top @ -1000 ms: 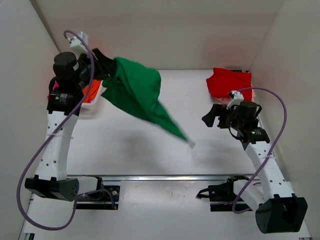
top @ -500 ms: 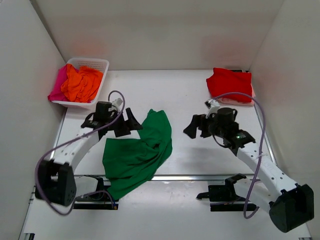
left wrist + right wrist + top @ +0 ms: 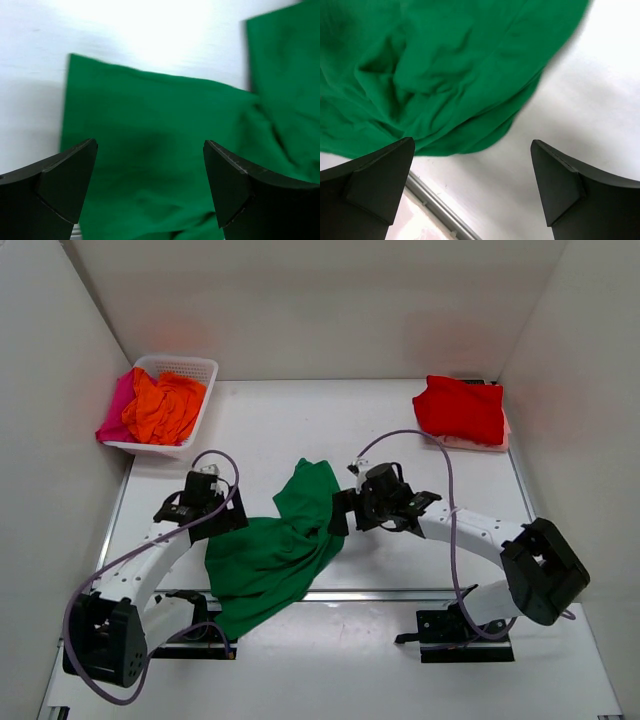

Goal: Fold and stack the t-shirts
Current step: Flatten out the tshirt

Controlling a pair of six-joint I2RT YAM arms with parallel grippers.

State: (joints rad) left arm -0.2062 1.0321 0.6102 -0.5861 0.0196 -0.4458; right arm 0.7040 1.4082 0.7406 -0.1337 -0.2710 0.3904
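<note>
Soft matt green cloth shirt (image 3: 275, 545) lies rumpled on a smooth white table (image 3: 400, 440); the basket (image 3: 196, 368) is white plastic lattice.

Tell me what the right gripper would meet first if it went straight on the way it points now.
The green t-shirt: the right gripper, jaws open, points at its crumpled edge lying on the table, nothing in between. How near it is, I cannot tell.
</note>
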